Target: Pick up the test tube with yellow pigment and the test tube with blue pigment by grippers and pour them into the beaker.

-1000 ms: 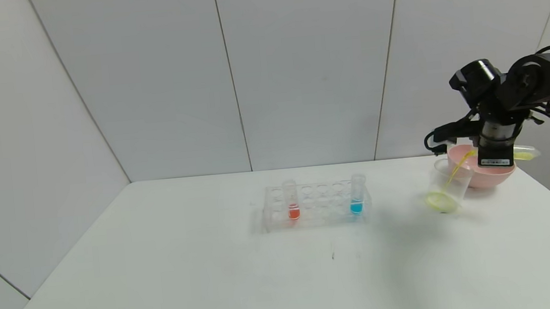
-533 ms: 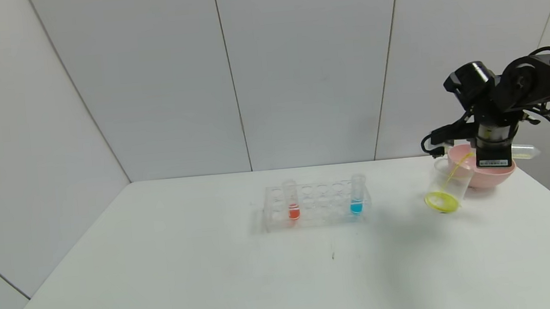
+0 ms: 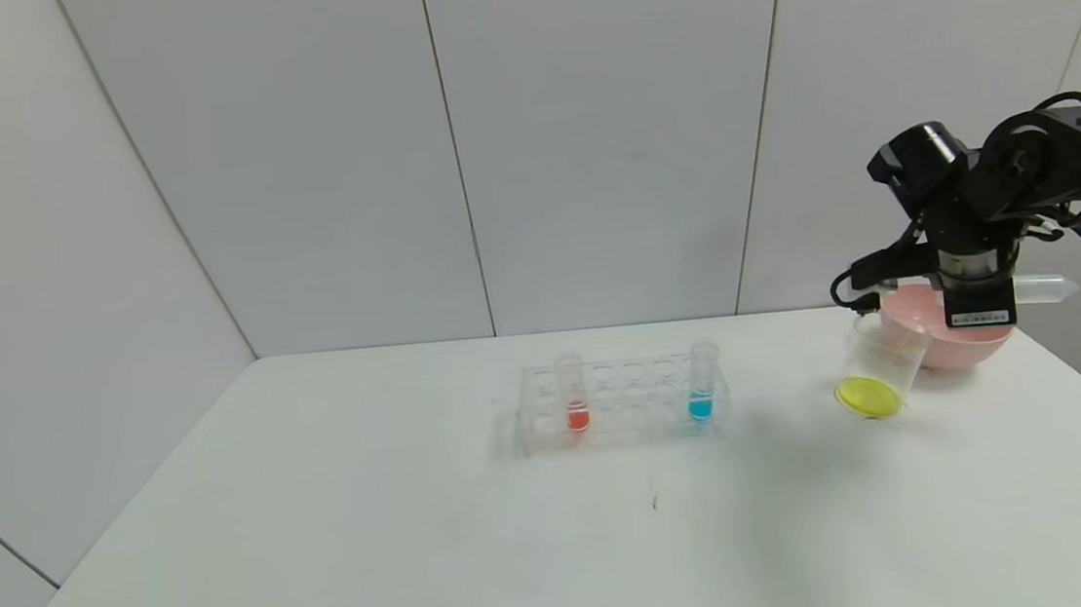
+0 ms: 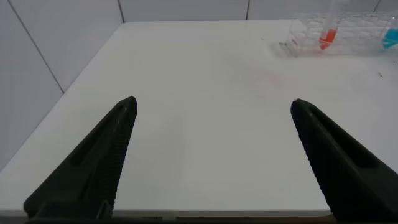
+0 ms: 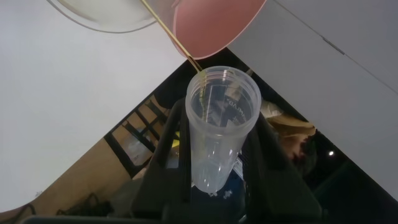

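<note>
Yellow liquid in clear beaker (image 3: 877, 375), cyan in blue tube (image 3: 701, 382), red-orange tube (image 3: 573, 394), pink bowl (image 3: 955, 345), my black right gripper (image 3: 971, 280).

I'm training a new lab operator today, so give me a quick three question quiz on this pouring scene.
1. True or false: the blue tube stands in the rack.
2. What does the right tool hold?
3. The liquid in the beaker is: A red, B yellow, C blue.

Key: 1 true. 2 the emptied yellow tube, tipped sideways above the pink bowl. 3 B.
</note>
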Robot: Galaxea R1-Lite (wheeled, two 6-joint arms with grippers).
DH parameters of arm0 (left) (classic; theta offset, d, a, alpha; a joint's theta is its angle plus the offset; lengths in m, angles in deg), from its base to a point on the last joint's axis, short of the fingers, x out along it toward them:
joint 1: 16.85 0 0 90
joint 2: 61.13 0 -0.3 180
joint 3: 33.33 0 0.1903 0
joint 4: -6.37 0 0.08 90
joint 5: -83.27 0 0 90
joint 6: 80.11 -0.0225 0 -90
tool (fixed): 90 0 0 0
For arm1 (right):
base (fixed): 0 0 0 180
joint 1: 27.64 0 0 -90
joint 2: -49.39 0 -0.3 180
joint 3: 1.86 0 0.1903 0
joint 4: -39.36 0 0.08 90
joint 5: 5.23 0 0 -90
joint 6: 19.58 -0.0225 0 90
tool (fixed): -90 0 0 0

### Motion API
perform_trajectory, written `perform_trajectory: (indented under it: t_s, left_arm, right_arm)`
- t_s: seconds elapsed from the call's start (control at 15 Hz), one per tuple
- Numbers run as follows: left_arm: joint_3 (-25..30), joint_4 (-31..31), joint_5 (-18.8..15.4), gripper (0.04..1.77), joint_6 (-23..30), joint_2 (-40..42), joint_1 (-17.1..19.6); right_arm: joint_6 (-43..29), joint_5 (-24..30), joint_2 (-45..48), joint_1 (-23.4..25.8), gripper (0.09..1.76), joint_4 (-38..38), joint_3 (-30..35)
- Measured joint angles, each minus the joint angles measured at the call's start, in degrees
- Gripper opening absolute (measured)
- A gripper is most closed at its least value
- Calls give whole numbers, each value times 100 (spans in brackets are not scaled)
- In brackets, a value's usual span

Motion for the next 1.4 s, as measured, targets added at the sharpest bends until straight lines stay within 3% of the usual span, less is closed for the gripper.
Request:
perform_trajectory:
  t_s: [0.73,1.07,1.2,1.4]
  left_arm:
    - [0,0,0,176,0,0,2]
    - [0,0,0,176,0,0,2]
    - [0,0,0,176,-2,0,2]
    - [0,0,0,176,0,0,-2]
  right_arm:
    - [34,123,38,-88,53,-41,2]
    - [-517,2149,241,276,53,-556,0]
    - [-1341,3162,311,428,53,-802,0]
    - [-3139,4708,418,496,53,-1435,18]
